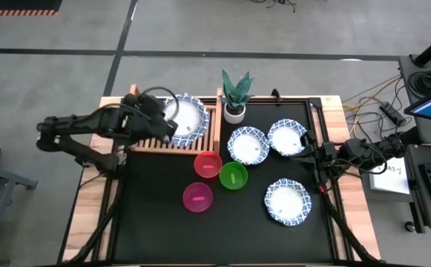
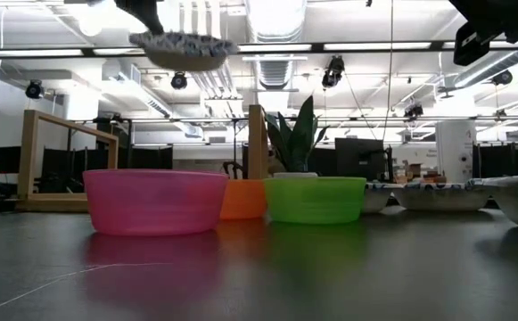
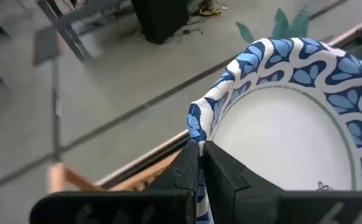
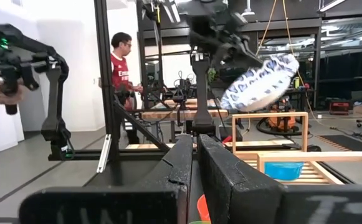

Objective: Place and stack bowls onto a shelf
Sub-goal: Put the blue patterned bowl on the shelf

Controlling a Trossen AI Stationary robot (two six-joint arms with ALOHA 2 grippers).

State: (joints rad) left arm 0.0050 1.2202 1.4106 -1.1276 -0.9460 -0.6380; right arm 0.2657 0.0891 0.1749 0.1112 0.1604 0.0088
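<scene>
My left gripper (image 1: 170, 130) is shut on a white bowl with a blue patterned rim (image 1: 188, 119), which is raised over the wooden slatted shelf (image 1: 145, 141) at the table's far left. The right wrist view shows a blue bowl (image 4: 282, 170) sitting on the shelf. Three more patterned bowls (image 1: 248, 145), (image 1: 287, 137), (image 1: 288, 202) rest on the black mat, as do the red (image 1: 208, 163), green (image 1: 233, 176) and magenta (image 1: 197, 197) bowls. My right gripper (image 1: 309, 156) waits shut at the mat's right side, touching nothing. My left gripper pinches the patterned bowl's rim (image 3: 197, 127), with one finger (image 3: 227, 171) inside the bowl and the other outside. The fingers come from the table's left, slanting down. The bowl is lifted clear, high over the shelf (image 2: 183, 46), and tilted (image 4: 258, 81).
A green plant in a white pot (image 1: 235, 100) stands just right of the shelf's raised right rail (image 1: 219, 119). The coloured bowls cluster mid-mat. People stand in the room beyond the table (image 4: 121, 62). A desk with a keyboard lies off the table's right edge.
</scene>
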